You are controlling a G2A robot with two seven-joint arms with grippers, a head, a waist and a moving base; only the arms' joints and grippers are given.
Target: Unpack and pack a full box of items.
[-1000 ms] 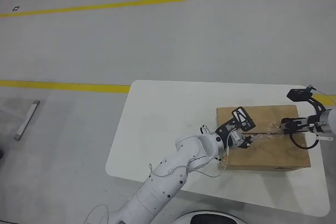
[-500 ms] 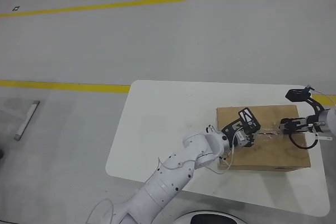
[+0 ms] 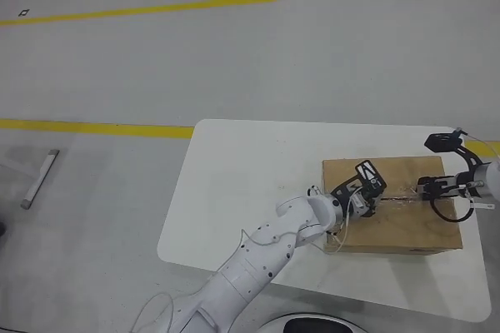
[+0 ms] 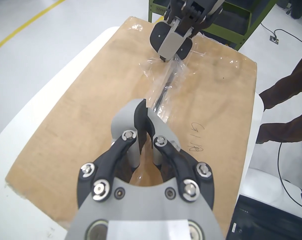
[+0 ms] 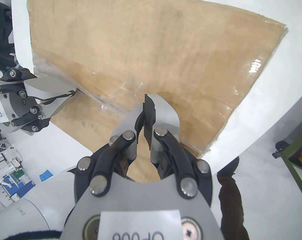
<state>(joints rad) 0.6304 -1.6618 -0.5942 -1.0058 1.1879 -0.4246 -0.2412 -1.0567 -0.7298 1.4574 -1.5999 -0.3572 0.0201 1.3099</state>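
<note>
Left gripper (image 4: 144,104) has edged along the cardboard box (image 3: 400,231); both it and the right gripper (image 5: 145,99) pinch the clear tape (image 4: 163,86).

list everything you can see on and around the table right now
cardboard box: 1, brown, shut, on the table's right part in the top view
clear tape strip: 1, transparent, lifted off the box's centre seam, stretched between both grippers
table: 1, white, under the box
cart: 1, green, on the floor past the box
floor lines: 2, yellow, on the grey floor
bar: 1, grey, on the floor left of the table in the top view
left gripper: 1, grey and black, shut on one end of the clear tape strip
right gripper: 1, grey and black, shut on its other end
</note>
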